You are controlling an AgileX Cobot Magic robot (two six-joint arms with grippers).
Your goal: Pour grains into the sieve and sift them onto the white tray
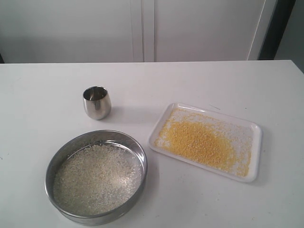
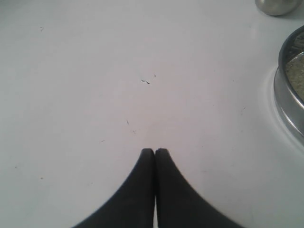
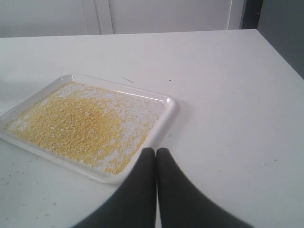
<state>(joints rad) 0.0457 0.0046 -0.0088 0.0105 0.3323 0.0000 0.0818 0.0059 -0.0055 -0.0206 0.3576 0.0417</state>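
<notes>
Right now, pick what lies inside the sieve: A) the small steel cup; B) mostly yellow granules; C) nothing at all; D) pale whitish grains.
D: the sieve holds a layer of pale whitish grains on its mesh, while the yellow granules lie spread on the white tray.

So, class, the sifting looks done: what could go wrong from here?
The right jaws sit shut near a corner of the white tray; a careless move might nudge it and scatter the yellow granules. The sieve, holding pale grains, lies close beside the tray; bumping it could remix them.
</notes>
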